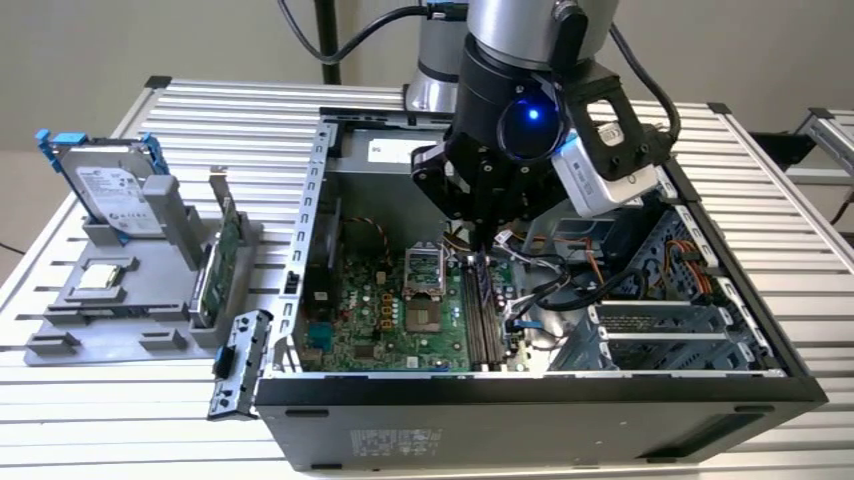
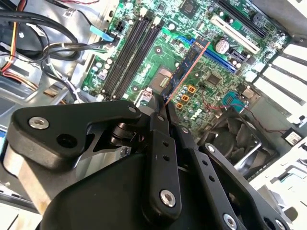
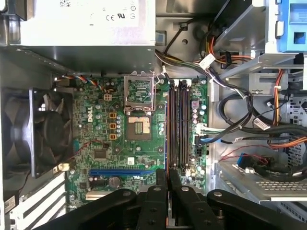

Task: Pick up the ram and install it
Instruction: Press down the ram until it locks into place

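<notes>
Ram (image 2: 184,72) is sitting edge-on in the gripper (image 2: 160,103), whose fingers are clamping together on the stick's near end in the second wrist view. The stick is hanging tilted above the green motherboard (image 2: 144,62). In the first wrist view the fingertips (image 3: 161,179) are hovering near one end of the black memory slots (image 3: 178,127). In the exterior view the arm is reaching down into the open computer case (image 1: 534,400). Farther off, at the exterior view's left, a hard drive (image 1: 114,185) is standing upright in a grey holder (image 1: 94,320).
</notes>
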Controlling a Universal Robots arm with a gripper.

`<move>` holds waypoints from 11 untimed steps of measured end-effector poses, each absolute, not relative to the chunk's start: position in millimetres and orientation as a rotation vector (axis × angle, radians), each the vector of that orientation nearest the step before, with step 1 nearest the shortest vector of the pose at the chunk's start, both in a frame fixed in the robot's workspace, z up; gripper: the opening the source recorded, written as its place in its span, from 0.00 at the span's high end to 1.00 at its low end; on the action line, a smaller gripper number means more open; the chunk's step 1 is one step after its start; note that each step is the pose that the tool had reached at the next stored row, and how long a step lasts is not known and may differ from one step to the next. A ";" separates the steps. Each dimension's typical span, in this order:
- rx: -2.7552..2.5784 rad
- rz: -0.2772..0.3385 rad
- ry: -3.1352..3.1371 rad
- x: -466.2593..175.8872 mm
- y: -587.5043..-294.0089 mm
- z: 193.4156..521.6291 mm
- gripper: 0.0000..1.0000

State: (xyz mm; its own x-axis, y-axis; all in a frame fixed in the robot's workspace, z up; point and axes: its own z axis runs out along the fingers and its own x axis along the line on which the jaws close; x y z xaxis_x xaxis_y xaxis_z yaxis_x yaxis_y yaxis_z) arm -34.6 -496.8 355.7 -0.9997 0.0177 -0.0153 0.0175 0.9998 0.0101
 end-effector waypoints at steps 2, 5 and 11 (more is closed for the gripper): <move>0.028 0.016 3.126 -33.7 -496.8 353.3 1.00; 0.028 0.016 3.126 -31.8 -496.8 350.1 1.00; 0.028 0.016 3.126 -27.5 -496.8 343.8 1.00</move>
State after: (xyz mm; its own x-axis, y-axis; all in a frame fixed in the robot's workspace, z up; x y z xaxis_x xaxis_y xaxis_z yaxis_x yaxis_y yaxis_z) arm -27.5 -496.8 343.8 -0.9997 0.0177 -0.0154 0.0175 0.9998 0.0102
